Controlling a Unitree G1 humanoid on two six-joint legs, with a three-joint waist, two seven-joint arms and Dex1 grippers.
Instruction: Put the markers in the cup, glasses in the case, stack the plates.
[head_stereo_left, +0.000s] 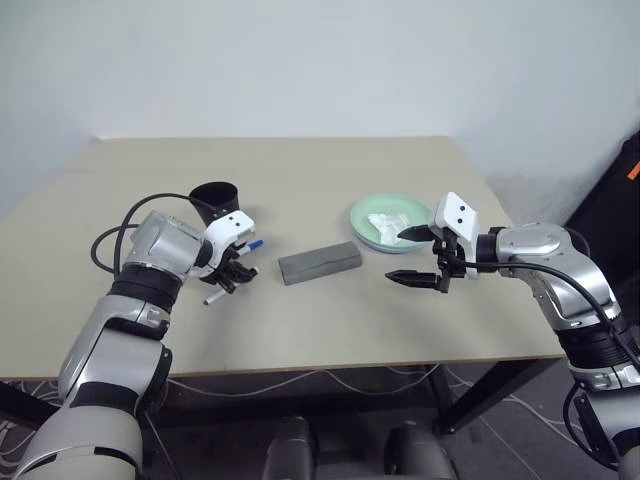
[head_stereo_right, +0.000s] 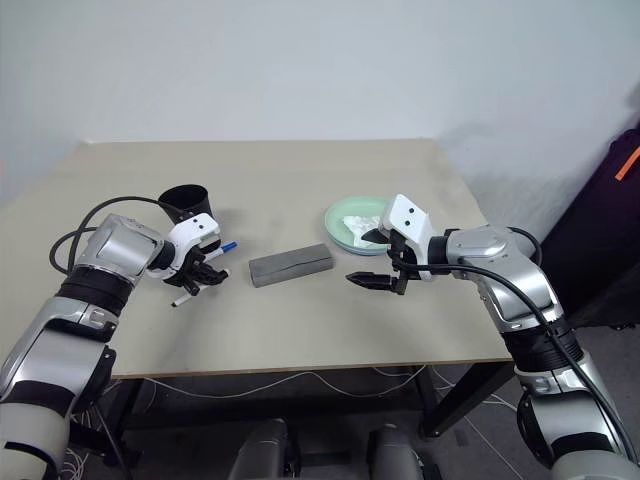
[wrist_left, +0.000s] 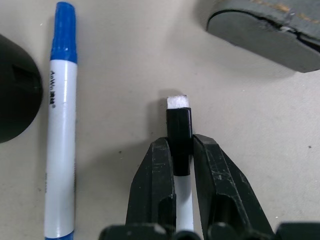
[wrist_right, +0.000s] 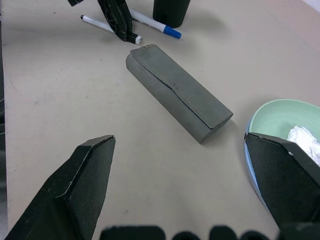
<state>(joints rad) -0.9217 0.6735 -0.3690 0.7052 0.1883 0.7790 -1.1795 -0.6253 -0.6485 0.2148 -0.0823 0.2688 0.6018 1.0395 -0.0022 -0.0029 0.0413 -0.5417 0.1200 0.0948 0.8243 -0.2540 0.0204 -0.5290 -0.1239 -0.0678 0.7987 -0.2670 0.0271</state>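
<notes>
Beige matte tabletop (head_stereo_left: 330, 320) against a plain pale wall (head_stereo_left: 320, 60).

Left gripper (wrist_left: 182, 165) clamps the black-capped white marker (wrist_left: 179, 130) beside the blue-capped white marker (wrist_left: 60, 125) and black tapered tumbler (head_stereo_left: 214, 203). Right gripper (head_stereo_left: 410, 255) hangs wide apart, empty, near the closed grey box (head_stereo_left: 319, 262) and mint-green plate (head_stereo_left: 362, 215).

The cup (head_stereo_left: 215, 203) stands left of the case (head_stereo_left: 319, 262), plates (head_stereo_left: 378, 233) right.

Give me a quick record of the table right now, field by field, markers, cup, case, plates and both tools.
left tool: shut on the black-capped marker, which lies on the table
blue-capped marker: lying free beside the cup
case: lid closed, mid-table
plates: green one stacked on the blue one, crumpled tissue inside
right tool: open, holding nothing, beside the plates
</notes>
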